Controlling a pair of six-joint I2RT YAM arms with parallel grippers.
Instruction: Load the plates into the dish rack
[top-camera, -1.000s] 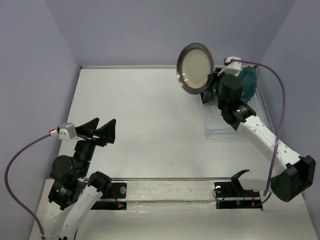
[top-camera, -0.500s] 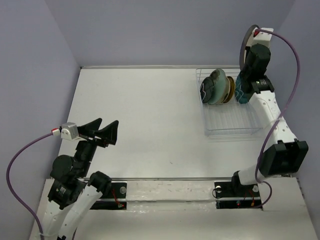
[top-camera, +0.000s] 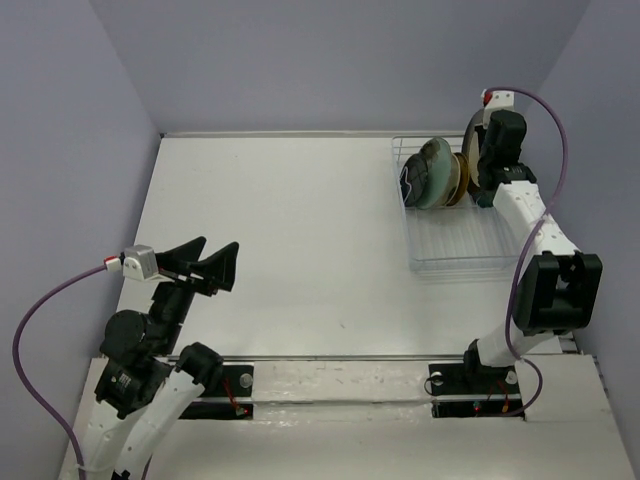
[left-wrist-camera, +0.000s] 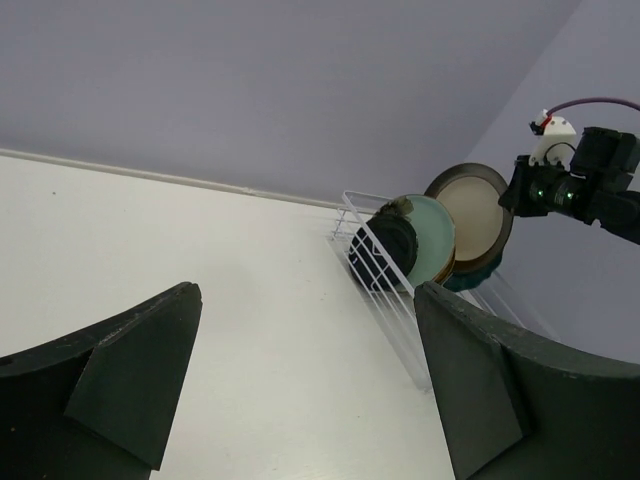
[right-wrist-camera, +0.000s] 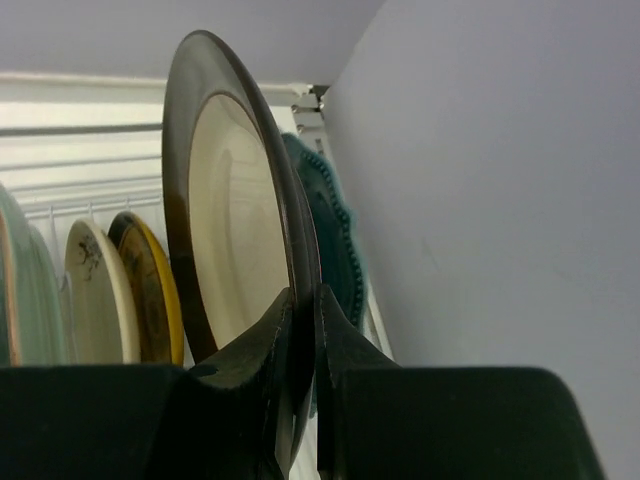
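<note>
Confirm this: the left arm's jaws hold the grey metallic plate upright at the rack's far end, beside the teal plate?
No, it is the right arm whose jaws hold the grey metallic plate upright at the dish rack's far end, beside the teal plate; the top external view shows it.

On your right wrist view, the lower rim of the grey metallic plate is hidden behind the right gripper. The teal scalloped plate shows only a beaded sliver behind it, and the pale aqua plate is cut by the left edge.
</note>
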